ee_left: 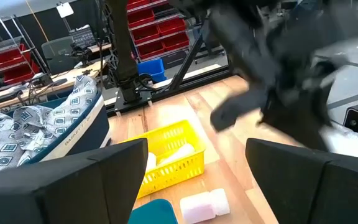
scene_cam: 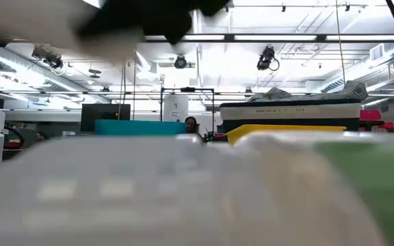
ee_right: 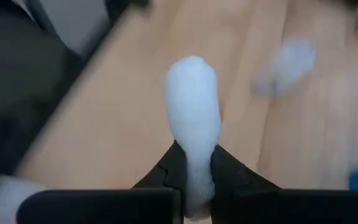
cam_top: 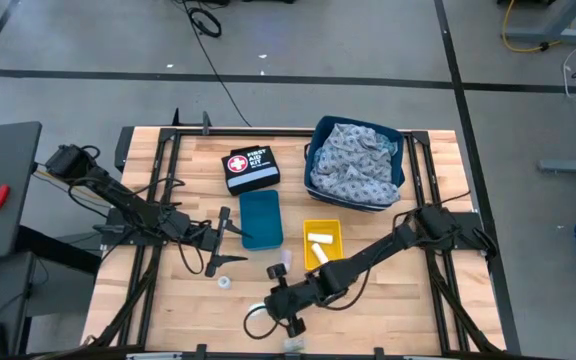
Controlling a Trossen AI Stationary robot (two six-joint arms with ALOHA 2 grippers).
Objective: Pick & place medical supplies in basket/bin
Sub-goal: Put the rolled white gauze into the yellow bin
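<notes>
My right gripper [ee_right: 194,163] hangs over the table's near middle [cam_top: 273,297], shut on a white gauze roll [ee_right: 193,106]. My left gripper [cam_top: 223,242] stands open and level left of the teal bin [cam_top: 260,218], with nothing between its fingers. A yellow basket [cam_top: 322,243] holds two more white rolls [ee_left: 174,152]. A small white packet [cam_top: 277,270] and a tape ring [cam_top: 226,283] lie flat on the wood between the two grippers. The blue basket [cam_top: 358,160] at the far right is filled with grey patterned cloth [ee_left: 23,124]. My right gripper pinches one end of the gauze roll [ee_right: 196,169] between its two fingertips [ee_right: 169,168]. The fingers slant down toward the table, and the roll runs along them. Most of the roll sticks out past the fingertips, and it looks lifted off the wood.
A black first-aid pouch [cam_top: 251,168] with a red-and-white cross lies behind the teal bin. Something small and white [cam_top: 293,345] sits at the near edge. Bare wood lies to the near left and near right of the grippers.
</notes>
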